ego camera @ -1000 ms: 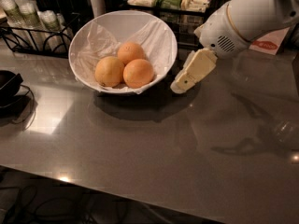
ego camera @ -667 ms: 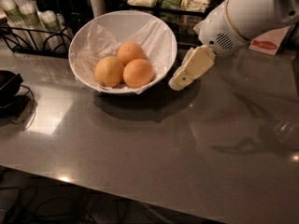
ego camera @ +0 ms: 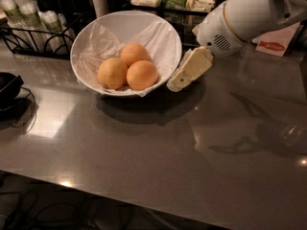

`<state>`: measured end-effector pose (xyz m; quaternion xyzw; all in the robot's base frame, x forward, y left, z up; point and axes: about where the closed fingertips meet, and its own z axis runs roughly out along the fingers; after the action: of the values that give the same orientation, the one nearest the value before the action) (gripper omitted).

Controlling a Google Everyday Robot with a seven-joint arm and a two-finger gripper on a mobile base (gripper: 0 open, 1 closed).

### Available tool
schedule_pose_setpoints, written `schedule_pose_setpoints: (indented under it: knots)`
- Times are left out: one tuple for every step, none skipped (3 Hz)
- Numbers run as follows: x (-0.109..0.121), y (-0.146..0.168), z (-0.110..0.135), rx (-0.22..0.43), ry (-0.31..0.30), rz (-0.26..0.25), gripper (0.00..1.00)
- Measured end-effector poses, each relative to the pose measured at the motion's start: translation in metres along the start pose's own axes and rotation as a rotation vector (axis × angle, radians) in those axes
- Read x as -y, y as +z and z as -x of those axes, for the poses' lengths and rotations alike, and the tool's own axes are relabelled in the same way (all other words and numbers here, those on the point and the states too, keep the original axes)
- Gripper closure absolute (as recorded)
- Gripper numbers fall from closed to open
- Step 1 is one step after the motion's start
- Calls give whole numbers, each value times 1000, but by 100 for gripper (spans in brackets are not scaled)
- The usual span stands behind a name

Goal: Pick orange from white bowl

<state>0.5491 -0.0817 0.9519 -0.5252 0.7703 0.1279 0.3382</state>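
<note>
My gripper (ego camera: 176, 83) has crept left over the last second and now sits well above the counter, just outside the right rim of the white bowl (ego camera: 122, 25). Its jaws stand wide open, and no fruit is in them. The orange (ego camera: 142, 74) lies in the bowl beside two others. I judge I must go on left over the rim. The counter (ego camera: 144, 166) is open in front, and a wire rack (ego camera: 29, 37) crowds in behind.
</note>
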Motion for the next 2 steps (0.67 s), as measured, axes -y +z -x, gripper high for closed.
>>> schedule_pose_setpoints:
  knots:
    - [0,11,22,16,-8,-7,0]
    - [-9,30,37,-2,-29,4,0]
